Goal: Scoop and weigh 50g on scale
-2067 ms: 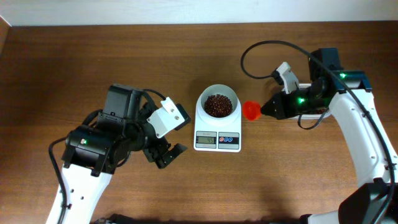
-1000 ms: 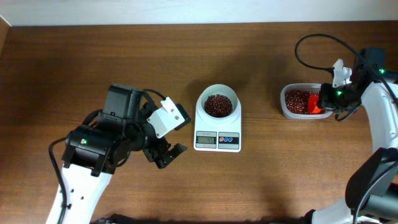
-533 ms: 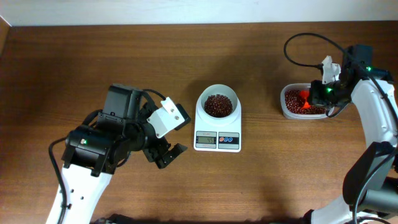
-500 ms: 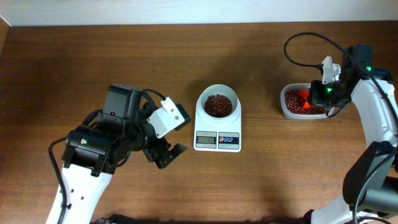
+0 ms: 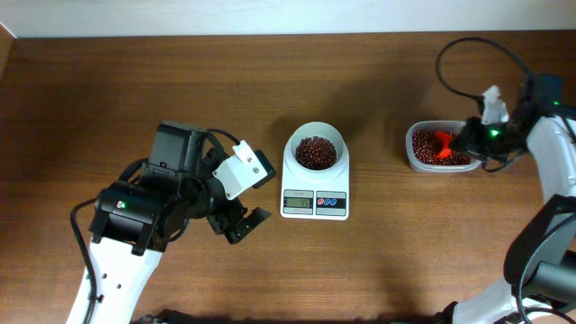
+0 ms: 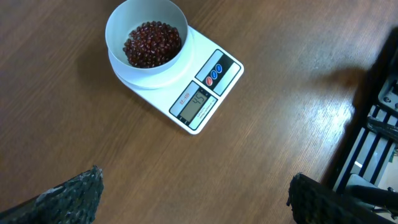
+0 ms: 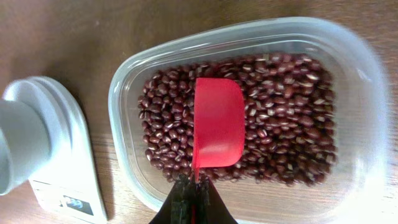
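Whereas two seconds ago the red scoop (image 5: 442,142) hung just right of the scale's bowl (image 5: 292,144), it is now back at the far right of the frame, lying on the red beans (image 7: 280,124) in the clear tub (image 5: 416,157). The right gripper (image 5: 463,144) is clamped tight on the scoop's handle. From the wrist view the scoop looks empty and has not yet been pushed under the beans. I read that as one delivery finished and another about to be gathered.

The scale (image 5: 314,202) sits in the middle of the surface (image 5: 108,81), bowl toward the top of the frame and display toward the bottom, with a mound of beans already in the bowl. It has not shifted.

The left gripper (image 5: 241,223) has not stirred either. It hovers at lower left of centre, its jaws spread wide and empty, well apart from the scale.

As for writing, the display (image 6: 199,101) shows dark digits that look like 45, though they are small and I would not swear to them. If that is right, only a few more beans are wanted, so a full scoop could overshoot. Beside it are small round red and blue buttons (image 6: 214,71). A tiny line of print runs next to the display, too small to read.
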`<state>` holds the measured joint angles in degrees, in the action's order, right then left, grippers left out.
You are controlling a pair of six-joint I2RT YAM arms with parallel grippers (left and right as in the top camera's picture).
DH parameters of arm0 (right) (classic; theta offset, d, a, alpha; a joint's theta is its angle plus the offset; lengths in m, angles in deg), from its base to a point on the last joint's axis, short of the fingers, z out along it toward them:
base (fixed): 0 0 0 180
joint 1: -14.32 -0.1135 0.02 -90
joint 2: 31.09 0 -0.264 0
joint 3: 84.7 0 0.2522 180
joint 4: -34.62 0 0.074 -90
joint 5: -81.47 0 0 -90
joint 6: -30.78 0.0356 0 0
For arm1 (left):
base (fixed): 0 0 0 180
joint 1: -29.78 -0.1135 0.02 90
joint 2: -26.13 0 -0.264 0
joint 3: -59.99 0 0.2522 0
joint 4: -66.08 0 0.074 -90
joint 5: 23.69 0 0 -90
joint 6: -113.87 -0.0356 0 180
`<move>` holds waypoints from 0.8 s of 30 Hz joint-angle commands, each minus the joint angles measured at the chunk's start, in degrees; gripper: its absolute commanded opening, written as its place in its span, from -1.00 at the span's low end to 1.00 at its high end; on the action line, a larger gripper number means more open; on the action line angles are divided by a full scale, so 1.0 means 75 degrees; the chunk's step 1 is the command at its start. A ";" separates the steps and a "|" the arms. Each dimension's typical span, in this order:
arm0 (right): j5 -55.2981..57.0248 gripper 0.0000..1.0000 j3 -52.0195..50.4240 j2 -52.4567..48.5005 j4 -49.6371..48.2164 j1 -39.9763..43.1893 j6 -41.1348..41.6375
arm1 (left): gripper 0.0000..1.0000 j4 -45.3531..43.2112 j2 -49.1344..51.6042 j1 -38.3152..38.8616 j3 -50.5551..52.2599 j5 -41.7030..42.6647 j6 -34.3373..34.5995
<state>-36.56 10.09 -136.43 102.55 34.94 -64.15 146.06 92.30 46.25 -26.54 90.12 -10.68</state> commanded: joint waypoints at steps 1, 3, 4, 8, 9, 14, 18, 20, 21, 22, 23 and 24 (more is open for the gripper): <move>-0.1285 -0.92 -0.0070 -0.0093 0.0055 0.0554 -0.0108 | 0.98 -0.0012 0.0006 -0.0038 -0.0125 0.0111 -0.0117; -0.1620 -0.92 -0.0070 -0.0093 0.0090 0.0822 -0.0108 | 0.98 -0.0012 0.0006 -0.0038 -0.0125 0.0111 -0.0117; -0.1868 -0.92 -0.0070 -0.0093 0.0119 0.0930 -0.0111 | 0.98 -0.0012 0.0006 -0.0038 -0.0125 0.0111 -0.0117; -0.2072 -0.92 -0.0067 -0.0093 0.0341 0.1119 -0.0283 | 0.98 -0.0012 0.0006 -0.0038 -0.0125 0.0111 -0.0117; -0.2072 -0.92 -0.0067 -0.0090 0.0323 0.1119 -0.0283 | 0.98 -0.0012 0.0006 -0.0038 -0.0125 0.0111 -0.0117; -0.2929 -0.92 -0.0067 -0.0090 0.0344 0.1105 -0.0280 | 0.98 -0.0012 0.0006 -0.0038 -0.0125 0.0111 -0.0117; -0.3541 -0.92 -0.0067 -0.0090 0.0344 0.1096 -0.0280 | 0.98 -0.0012 0.0006 -0.0038 -0.0125 0.0111 -0.0117; -0.3771 -0.92 -0.0067 -0.0090 0.0344 0.1040 -0.0277 | 0.98 -0.0012 0.0006 -0.0038 -0.0125 0.0111 -0.0117; -0.3847 -0.92 -0.0067 -0.0090 0.0341 0.0938 -0.0277 | 0.98 -0.0012 0.0006 -0.0038 -0.0125 0.0111 -0.0117; -0.3847 -0.92 -0.0067 -0.0090 0.0341 0.0799 -0.0277 | 0.98 -0.0012 0.0006 -0.0038 -0.0125 0.0111 -0.0117; -0.3847 -0.92 -0.0064 -0.0090 0.0341 0.0597 -0.0277 | 0.98 -0.0012 0.0006 -0.0038 -0.0125 0.0111 -0.0117; -0.3847 -0.92 -0.0061 -0.0090 0.0329 0.0414 -0.0274 | 0.98 -0.0012 0.0006 -0.0038 -0.0125 0.0111 -0.0117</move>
<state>-62.88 9.83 -136.49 105.13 41.41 -65.44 146.06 92.32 46.25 -26.54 90.12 -10.68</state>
